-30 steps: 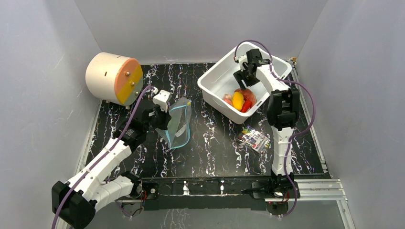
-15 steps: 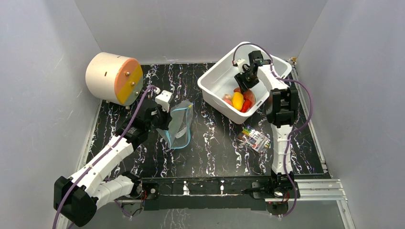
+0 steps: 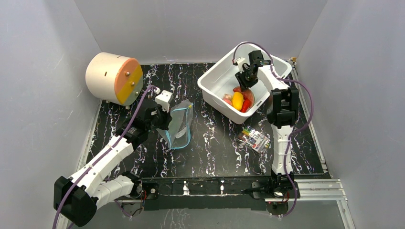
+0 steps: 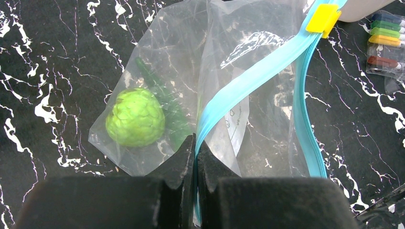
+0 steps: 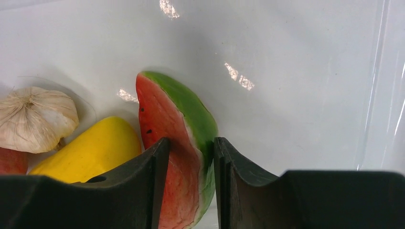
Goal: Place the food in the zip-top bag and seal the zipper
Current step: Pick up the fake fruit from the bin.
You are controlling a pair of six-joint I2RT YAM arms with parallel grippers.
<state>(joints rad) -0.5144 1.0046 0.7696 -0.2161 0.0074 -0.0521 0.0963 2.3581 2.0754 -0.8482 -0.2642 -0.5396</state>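
**Now: watermelon slice clamped in the bin, bag mouth held ready**

The watermelon slice [image 5: 174, 119] stands on edge in the white bin [image 5: 286, 71], close beside a yellow fruit [image 5: 90, 148] and a garlic bulb [image 5: 36, 119]. The right gripper [image 5: 190, 143] has one finger against its red face and the other against its green rind. It looks clamped on the slice, which is not yet lifted. A round green fruit [image 4: 136, 117] and a long green vegetable lie inside the zip-top bag [image 4: 172, 62], which rests on the table well apart from the bin. The left gripper [image 4: 196, 148] is pinched tight on the zipper [image 4: 253, 78], holding the mouth edge up. The step in hand is the pick. Next, I judge, the slice must rise clear of the bin wall, cross over and drop through the unsealed mouth.
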